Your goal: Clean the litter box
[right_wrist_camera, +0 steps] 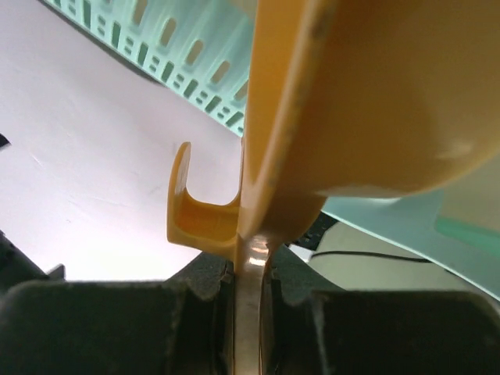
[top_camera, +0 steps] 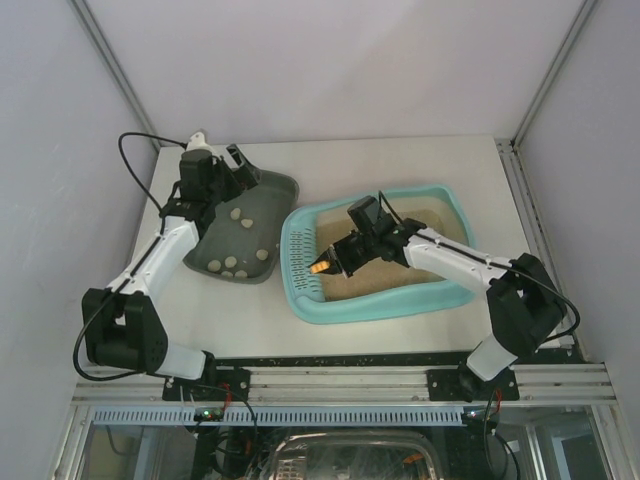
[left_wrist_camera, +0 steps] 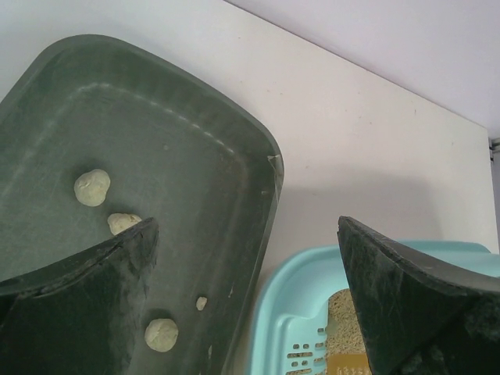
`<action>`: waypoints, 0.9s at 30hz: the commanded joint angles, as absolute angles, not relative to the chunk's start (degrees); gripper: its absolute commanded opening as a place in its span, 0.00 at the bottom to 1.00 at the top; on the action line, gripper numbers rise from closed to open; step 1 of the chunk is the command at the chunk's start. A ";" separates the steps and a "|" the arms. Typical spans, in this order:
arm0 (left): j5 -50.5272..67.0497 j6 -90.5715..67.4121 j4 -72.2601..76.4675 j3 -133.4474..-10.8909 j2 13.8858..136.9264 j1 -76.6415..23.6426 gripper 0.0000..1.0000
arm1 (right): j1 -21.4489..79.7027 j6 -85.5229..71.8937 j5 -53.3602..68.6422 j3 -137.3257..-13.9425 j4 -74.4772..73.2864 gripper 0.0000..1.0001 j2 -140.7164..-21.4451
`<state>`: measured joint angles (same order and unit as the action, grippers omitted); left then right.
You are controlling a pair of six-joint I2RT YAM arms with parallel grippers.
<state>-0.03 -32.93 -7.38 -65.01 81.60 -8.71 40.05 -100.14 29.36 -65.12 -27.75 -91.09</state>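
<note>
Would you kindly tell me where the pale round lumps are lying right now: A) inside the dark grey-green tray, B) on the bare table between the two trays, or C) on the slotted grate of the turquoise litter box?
A: every visible lump sits on the floor of the dark tray, below the open left end effector; the right end effector grips an orange scoop over the litter box.

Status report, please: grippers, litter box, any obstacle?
Left gripper open above dark tray. Right gripper shut on orange scoop, over litter box grate end. No obstacle seen.
</note>
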 commanded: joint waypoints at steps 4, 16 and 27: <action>-2.60 -32.70 -5.30 -63.41 77.92 -8.51 1.00 | 39.30 -112.62 24.68 -62.49 -21.12 0.00 -87.47; -4.54 -32.63 -7.96 -63.98 78.70 -7.76 1.00 | 39.02 -116.31 26.75 -56.37 -5.74 0.00 -91.69; -5.30 -31.10 -9.35 -63.62 79.53 -7.44 1.00 | 37.73 -119.00 24.60 -48.78 14.68 0.00 -96.94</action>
<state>-3.57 -32.47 -9.82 -64.49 80.23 -7.84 38.59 -115.42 26.55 -52.77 1.17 -95.02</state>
